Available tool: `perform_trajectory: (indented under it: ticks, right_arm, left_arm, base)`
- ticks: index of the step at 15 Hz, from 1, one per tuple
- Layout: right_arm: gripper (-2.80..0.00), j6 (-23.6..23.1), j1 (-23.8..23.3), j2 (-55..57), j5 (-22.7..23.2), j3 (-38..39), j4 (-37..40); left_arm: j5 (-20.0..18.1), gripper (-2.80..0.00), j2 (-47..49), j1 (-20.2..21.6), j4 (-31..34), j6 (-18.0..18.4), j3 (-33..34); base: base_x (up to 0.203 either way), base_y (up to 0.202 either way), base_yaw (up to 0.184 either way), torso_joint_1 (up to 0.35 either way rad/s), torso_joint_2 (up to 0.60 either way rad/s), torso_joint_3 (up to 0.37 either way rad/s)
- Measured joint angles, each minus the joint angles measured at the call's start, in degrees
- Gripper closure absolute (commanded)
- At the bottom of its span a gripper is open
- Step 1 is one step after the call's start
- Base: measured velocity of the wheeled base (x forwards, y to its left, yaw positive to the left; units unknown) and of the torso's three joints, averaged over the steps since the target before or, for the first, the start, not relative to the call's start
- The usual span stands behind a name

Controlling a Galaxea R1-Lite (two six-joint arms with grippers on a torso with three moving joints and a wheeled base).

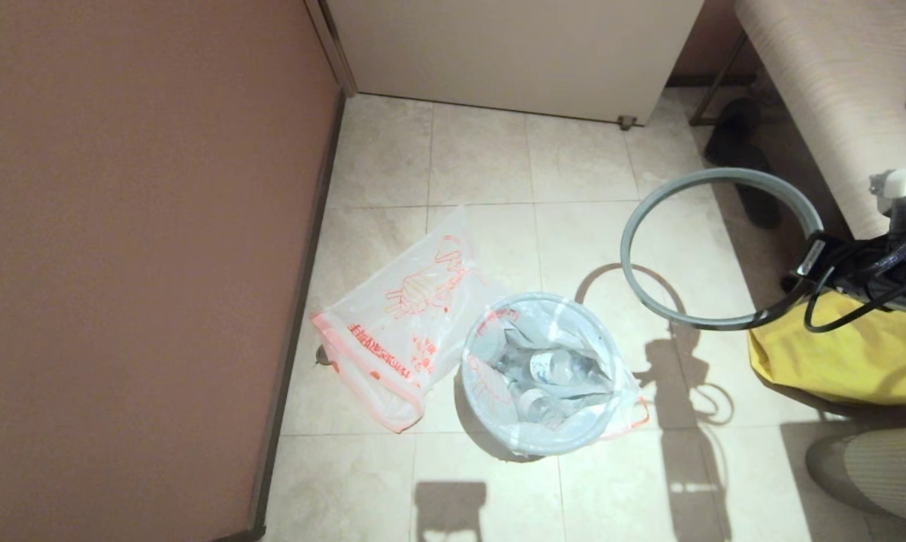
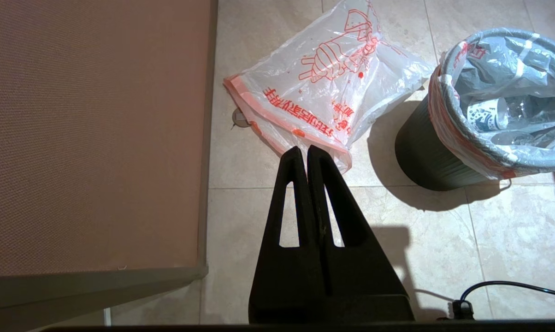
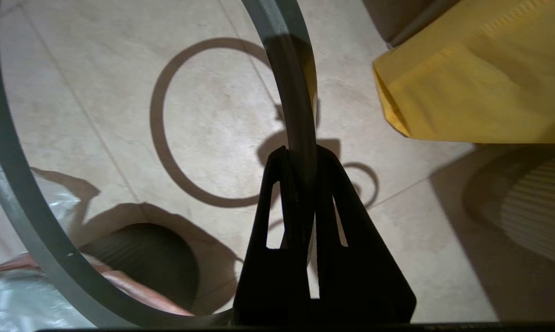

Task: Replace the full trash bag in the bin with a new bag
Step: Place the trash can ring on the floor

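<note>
Right hand (image 3: 300, 154) clamped on the grey hoop (image 1: 643, 290), fingers pinched tight on the band, so the hoop hangs in the air off the bin and throws a ring shadow on the tile floor (image 1: 483, 158). Just beside that hand, on its outer side: a yellow fabric bag (image 1: 844, 354), partly tucked under the arm's cables. Further out past the hoop, a pale desk (image 1: 837, 83) with a dark red-tipped thing on it, too small to make out.

Down and across from the right hand, well apart from it: the bin (image 2: 425, 152), grey outside, standing upright on the tiles. Full trash bag (image 1: 543, 369) still sitting inside it, pink-orange hem folded over the bin's top edge, clear plastic bottles (image 1: 554, 367) showing in the mouth.

Left hand (image 2: 307, 152) shut, both fingers pressed together with nothing between them, pointing down at the floor. Right past its tips: the new bag (image 1: 400, 324), lying flat on the tiles, hem band nearest the hand, orange-red hand drawing and printed text face up. Touches or nearly touches the bin on one side, hard to call. Brownish wall panel (image 1: 137, 248) on the other side of that hand, white cabinet (image 1: 513, 53) at the far end.
</note>
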Motion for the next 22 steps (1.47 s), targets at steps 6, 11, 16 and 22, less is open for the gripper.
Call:
perform_trajectory:
  ticks: [6,11,16,22]
  right_arm:
    - [0.0,-8.6,-7.9,10.1,-0.1,7.5,-8.6]
    - [0.0,-17.2,-9.3,19.1,4.1,22.1,-20.7]
    - [0.0,-20.9,-9.4,33.1,5.2,27.8,-37.2]
    - [0.0,-20.9,-6.3,40.9,5.3,30.9,-46.3]
  left_arm:
    - [0.0,0.0,0.0,0.0,0.0,0.0,0.0]
    - [0.0,0.0,0.0,0.0,0.0,0.0,0.0]
    - [0.0,0.0,0.0,0.0,0.0,0.0,0.0]
    - [0.0,0.0,0.0,0.0,0.0,0.0,0.0]
  base:
    - [0.0,0.0,0.0,0.0,0.0,0.0]
    - [0.0,0.0,0.0,0.0,0.0,0.0]
    - [0.0,0.0,0.0,0.0,0.0,0.0]
    - [0.0,0.0,0.0,0.0,0.0,0.0]
